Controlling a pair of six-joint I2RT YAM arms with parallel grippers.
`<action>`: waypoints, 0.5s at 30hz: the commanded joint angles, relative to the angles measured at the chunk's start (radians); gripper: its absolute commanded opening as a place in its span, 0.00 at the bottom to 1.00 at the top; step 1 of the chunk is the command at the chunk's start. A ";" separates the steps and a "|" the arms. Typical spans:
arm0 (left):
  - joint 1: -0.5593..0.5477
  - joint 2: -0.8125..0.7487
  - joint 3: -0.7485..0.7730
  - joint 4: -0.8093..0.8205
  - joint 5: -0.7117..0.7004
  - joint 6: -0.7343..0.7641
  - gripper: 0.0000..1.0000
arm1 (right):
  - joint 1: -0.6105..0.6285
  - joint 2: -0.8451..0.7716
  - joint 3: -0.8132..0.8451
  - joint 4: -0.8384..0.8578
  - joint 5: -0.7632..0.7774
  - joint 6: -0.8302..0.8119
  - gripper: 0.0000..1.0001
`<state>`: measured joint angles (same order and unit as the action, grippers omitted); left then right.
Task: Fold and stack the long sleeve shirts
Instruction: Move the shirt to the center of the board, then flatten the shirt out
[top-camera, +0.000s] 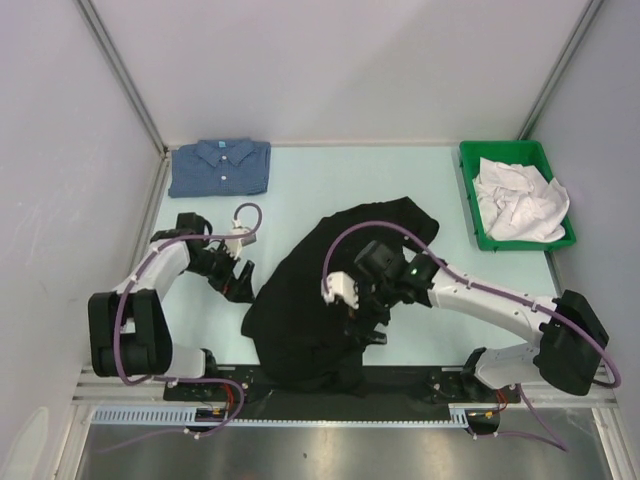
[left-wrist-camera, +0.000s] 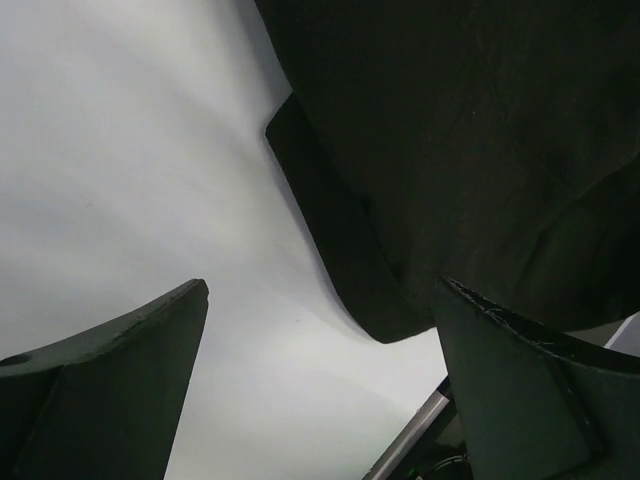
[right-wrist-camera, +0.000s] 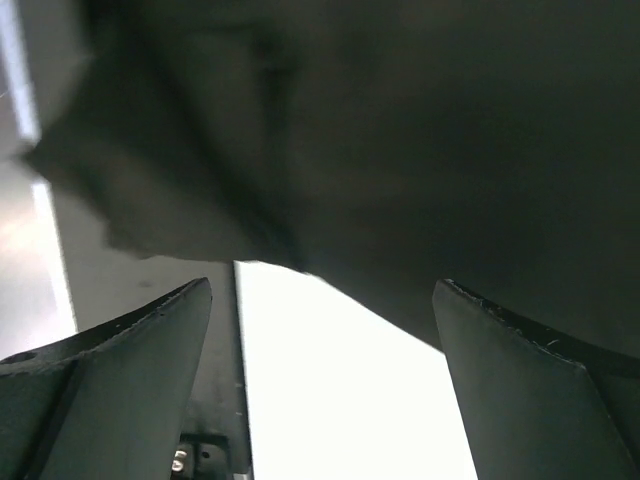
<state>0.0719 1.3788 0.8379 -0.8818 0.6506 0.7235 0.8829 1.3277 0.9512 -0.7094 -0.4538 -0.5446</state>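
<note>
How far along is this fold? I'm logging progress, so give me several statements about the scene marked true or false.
The blue shirt lies folded at the table's far left corner. True.
The black shirt is stacked on it. False: it lies crumpled at the near edge, apart.
The left gripper has its jaws shut on cloth. False: open, beside the black shirt's edge.
The green bin holds white cloth. True.
The right gripper hangs over the blue shirt. False: over the black one.

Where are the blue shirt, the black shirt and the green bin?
blue shirt (top-camera: 220, 167), top external view, middle of the folded front.
black shirt (top-camera: 295, 320), top external view, its near left part.
green bin (top-camera: 505, 146), top external view, far rim.
</note>
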 joint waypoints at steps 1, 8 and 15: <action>-0.026 0.083 0.029 -0.005 0.044 0.005 0.96 | 0.166 0.005 -0.012 0.033 0.000 -0.054 0.99; -0.110 0.249 0.098 -0.034 0.095 0.008 0.88 | 0.275 0.036 -0.101 0.197 -0.031 0.020 0.94; -0.118 0.446 0.229 -0.092 0.234 -0.028 0.43 | 0.274 0.102 -0.168 0.350 0.012 0.049 0.02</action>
<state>-0.0433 1.7363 0.9730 -0.9394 0.7563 0.7090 1.1652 1.3930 0.7738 -0.4862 -0.4522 -0.5232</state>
